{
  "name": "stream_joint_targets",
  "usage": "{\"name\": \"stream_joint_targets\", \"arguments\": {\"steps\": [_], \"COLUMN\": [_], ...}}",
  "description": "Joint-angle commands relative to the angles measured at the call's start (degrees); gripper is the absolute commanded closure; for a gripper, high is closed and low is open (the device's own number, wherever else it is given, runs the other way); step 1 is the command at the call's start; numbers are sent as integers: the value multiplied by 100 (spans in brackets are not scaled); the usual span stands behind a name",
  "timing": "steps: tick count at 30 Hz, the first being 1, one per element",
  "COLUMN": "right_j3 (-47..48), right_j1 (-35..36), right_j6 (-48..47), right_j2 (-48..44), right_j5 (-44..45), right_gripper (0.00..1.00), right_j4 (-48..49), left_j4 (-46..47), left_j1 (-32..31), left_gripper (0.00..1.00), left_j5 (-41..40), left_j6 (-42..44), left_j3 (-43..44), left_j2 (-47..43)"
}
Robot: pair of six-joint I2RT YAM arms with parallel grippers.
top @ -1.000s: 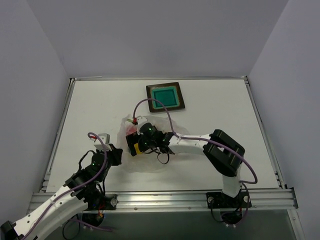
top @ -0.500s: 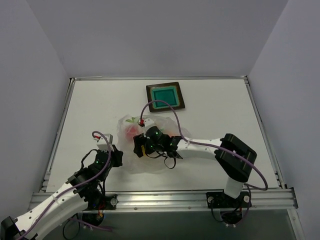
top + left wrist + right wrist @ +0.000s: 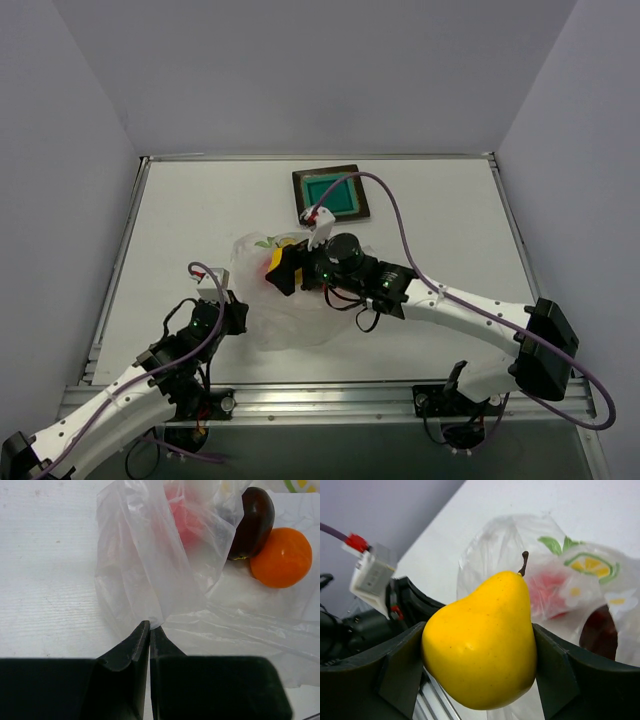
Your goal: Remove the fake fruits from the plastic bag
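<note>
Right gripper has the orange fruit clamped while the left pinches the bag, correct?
Not quite: the right gripper holds the yellow fruit, as the right wrist view shows. The orange fruit lies beside the maroon fruit in the left wrist view. The left gripper does pinch the plastic bag.

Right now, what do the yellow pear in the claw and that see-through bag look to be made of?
The yellow pear looks like hard plastic, glossy: smooth highlights, faint speckles, a thin brown stem. The plastic bag seems thin clear film, slightly milky: it crinkles, folds and lets fruit colours show through.
</note>
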Motion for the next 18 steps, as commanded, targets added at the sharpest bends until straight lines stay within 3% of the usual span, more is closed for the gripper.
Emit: {"name": "stream_joint_targets", "arguments": {"steps": [1,4,8,14,18], "right_j3": [425,470,890,2084,2840], "right_j1": [-312,-506,-839,-1911,-2457], "right_j6": [58,208,322,60,-29], "right_j2": [-85,-32,196,1730,2963], "right_j5": [-799,-1090,-643,718,1001], "right_gripper": [60,60,63,67,67], "right_j4": [266,704,1119,1031,839], "left_j4": [299,510,713,801,958], "left_j1": [-15,-15,-32,-94,-111], "left_gripper": [98,98,98,97,98], "left_j5": [233,409,488,506,541], "left_j6": [-7,-25,-42,-113,-121], "left_j3": [266,205,108,-59,-173], "left_j2": [81,222,424,310,310]}}
